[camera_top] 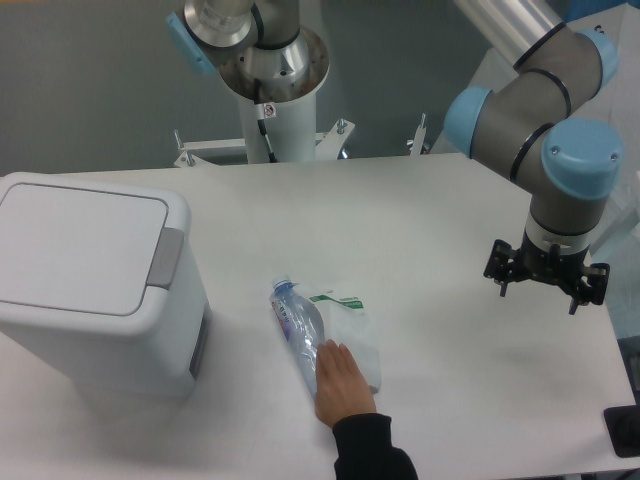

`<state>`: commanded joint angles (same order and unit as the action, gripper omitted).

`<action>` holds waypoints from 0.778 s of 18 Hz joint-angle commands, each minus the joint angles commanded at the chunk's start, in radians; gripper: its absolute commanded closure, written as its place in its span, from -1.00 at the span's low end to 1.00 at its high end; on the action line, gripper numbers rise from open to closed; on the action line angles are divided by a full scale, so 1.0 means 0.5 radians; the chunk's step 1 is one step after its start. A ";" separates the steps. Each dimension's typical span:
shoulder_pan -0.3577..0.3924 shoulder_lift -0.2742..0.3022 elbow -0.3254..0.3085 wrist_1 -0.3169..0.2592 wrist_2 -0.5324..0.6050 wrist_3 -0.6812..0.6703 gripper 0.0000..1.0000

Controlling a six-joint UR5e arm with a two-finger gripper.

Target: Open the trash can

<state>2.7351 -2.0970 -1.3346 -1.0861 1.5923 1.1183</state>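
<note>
At the right side of the table [440,230], the end effector [546,283] hangs well above the surface, pointing down, fingers spread wide with nothing between them. Above it the grey arm with blue joint caps [545,120] bends up and out of the top right corner. Well apart, at the far left edge, sits the trash can [95,290], white and boxy, its flat lid [75,243] shut and the grey push-latch [166,257] on the lid's right edge. Between the two, near the front of the table, a clear plastic bottle [298,325] with a blue cap lies on its side, next to a clear plastic bag with a green mark [352,328]. A person's hand [343,385] in a dark sleeve reaches in from the bottom edge and rests on the bottle's lower end. The arm's white base column [278,115] stands behind the table.
</note>
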 joint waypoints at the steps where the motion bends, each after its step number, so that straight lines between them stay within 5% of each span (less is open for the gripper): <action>1: 0.000 0.000 0.000 0.000 -0.003 0.000 -1.00; 14: -0.025 0.006 -0.003 -0.037 -0.034 -0.003 -1.00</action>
<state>2.7228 -2.0939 -1.3361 -1.1045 1.5754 1.1168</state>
